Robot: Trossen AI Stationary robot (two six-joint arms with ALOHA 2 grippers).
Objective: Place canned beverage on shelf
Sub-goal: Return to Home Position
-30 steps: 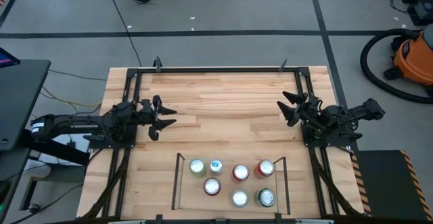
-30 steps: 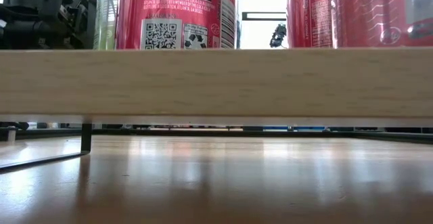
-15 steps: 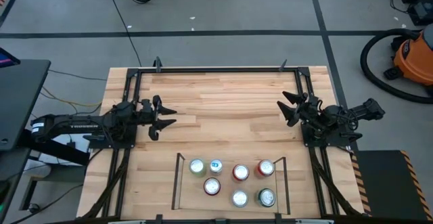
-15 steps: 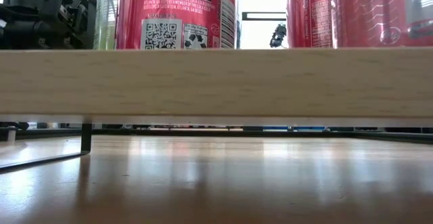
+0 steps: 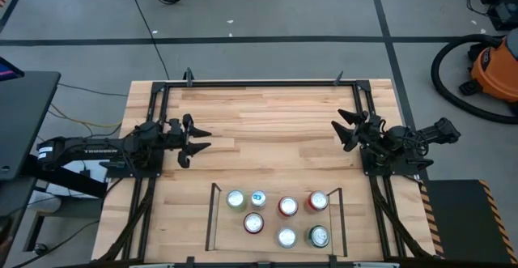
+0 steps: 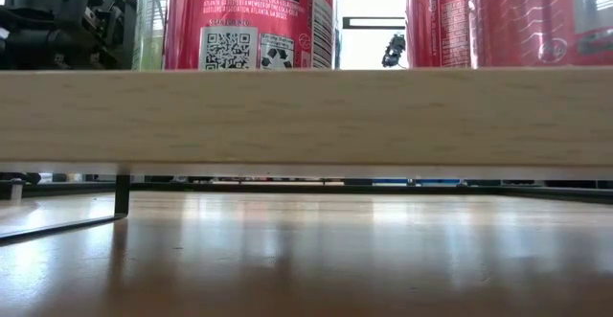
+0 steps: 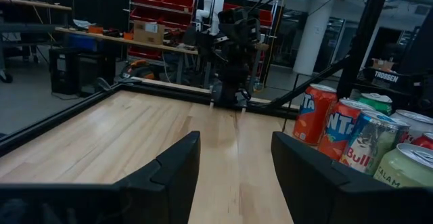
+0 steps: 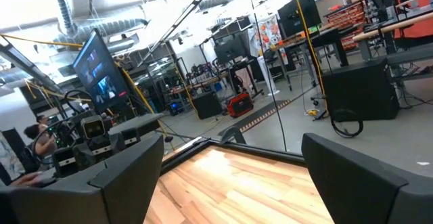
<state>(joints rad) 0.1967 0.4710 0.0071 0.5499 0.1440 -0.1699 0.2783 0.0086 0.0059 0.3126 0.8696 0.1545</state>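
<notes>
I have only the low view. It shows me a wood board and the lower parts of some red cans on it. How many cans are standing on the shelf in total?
Observer: From above I count seven cans standing inside the shelf.
Operator: Thank you. Is one of the grippers holding a can, or near the shelf?
Observer: No. The left gripper and the right gripper are both open and empty. Each is at its own side of the table, clear of the shelf.
</notes>
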